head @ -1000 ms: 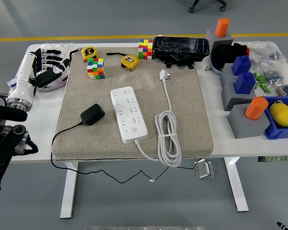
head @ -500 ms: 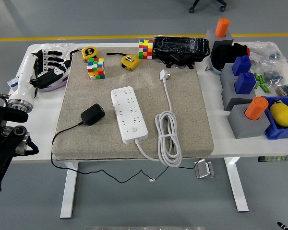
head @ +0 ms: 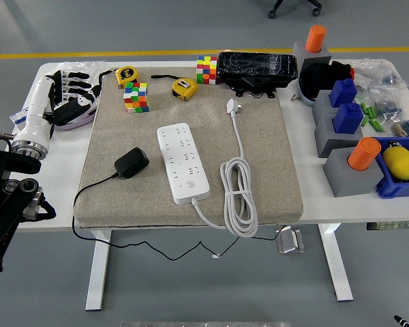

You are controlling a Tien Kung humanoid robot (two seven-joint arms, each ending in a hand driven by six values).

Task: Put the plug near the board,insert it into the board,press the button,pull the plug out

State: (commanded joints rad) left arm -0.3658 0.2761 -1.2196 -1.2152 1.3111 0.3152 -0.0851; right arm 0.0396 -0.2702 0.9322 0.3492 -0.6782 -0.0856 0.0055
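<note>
Plug [head: 131, 162] first: you will want to close on the black adapter body from above, clear of its thin cord, before carrying it toward the white board [head: 183, 162], just to its right on the grey mat [head: 273, 163]. Left hand [head: 67, 92] rests well apart at the table's far-left corner, white fingers relaxed, holding nothing. No right hand shows.

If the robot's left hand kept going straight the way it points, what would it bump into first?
Probably the yellow tape measure at the mat's far-left corner; the left hand points rightward along the table's far edge, though depth is hard to judge.
</note>
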